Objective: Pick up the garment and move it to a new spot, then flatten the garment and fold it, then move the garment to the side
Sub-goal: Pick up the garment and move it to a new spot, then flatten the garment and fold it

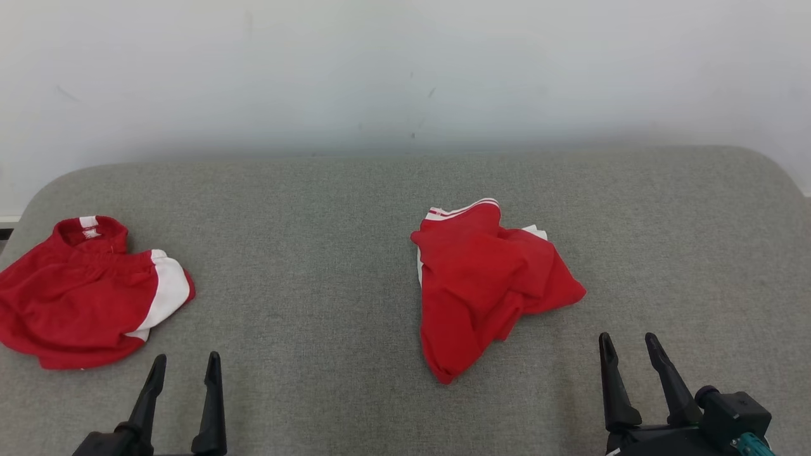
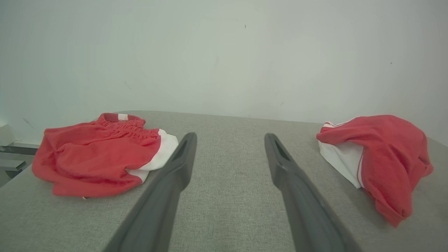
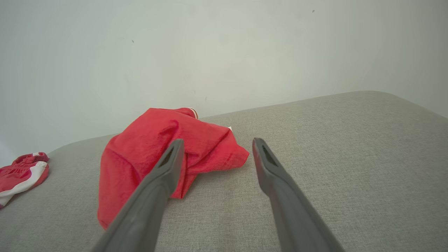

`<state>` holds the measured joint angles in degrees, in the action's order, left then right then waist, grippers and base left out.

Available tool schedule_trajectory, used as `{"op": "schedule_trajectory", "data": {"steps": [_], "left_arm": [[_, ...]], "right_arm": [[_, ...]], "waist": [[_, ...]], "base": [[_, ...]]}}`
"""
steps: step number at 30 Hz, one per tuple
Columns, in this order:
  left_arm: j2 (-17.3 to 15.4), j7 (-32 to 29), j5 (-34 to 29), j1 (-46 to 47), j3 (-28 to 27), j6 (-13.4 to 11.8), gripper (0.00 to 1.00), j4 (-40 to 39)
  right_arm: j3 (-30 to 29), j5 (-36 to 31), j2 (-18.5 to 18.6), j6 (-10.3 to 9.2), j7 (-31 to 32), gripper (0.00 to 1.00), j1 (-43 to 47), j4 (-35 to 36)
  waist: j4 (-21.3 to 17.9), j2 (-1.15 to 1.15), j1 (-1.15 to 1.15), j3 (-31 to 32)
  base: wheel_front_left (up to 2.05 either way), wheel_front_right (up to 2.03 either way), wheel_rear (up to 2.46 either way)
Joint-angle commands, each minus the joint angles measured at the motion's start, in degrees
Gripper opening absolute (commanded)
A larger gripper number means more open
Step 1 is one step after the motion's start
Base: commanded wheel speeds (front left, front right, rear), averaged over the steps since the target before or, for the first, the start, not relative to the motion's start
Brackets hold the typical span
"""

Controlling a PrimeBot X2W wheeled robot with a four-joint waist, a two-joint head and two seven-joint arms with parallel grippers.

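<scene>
grey fabric surface point(image 1: 317, 190); crumpled red garment point(image 1: 488, 285) judged soft, light, limp, best pinched at raised fold. left gripper point(image 1: 187, 356), right gripper point(image 1: 628, 337) spread wide, nothing held.

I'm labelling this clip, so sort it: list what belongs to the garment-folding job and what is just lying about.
Job: crumpled red garment mid-table, likely the one meant; left gripper and right gripper, both open; grey table.
Lying about: red and white shorts at the table's left, probably not the target.
</scene>
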<state>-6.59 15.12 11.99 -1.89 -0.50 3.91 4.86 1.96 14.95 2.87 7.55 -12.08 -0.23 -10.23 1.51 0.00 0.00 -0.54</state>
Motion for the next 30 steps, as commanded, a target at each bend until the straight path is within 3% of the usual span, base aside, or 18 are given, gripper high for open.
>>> {"op": "schedule_trajectory", "data": {"steps": [1,22,30], "left_arm": [[0.27,0.05,-0.89,-0.57,-0.27,0.11,1.0,0.19],[1.79,0.05,-2.57,-0.69,-1.6,1.54,1.0,1.68],[2.19,0.05,-2.92,-0.32,-1.48,1.93,1.0,2.04]], "right_arm": [[-0.02,-0.06,0.02,-0.12,0.12,1.0,0.34,0.11],[-0.15,-0.23,0.02,-0.12,0.31,1.0,0.33,-0.62],[0.21,-1.95,1.1,-0.12,1.36,1.0,-3.77,-1.64]], "waist": [[0.02,0.0,0.0,-0.16],[0.25,0.0,0.0,0.7],[0.66,0.0,0.0,0.65]], "base": [[0.0,0.0,0.0],[0.0,0.0,0.0],[0.0,0.0,0.0]]}}
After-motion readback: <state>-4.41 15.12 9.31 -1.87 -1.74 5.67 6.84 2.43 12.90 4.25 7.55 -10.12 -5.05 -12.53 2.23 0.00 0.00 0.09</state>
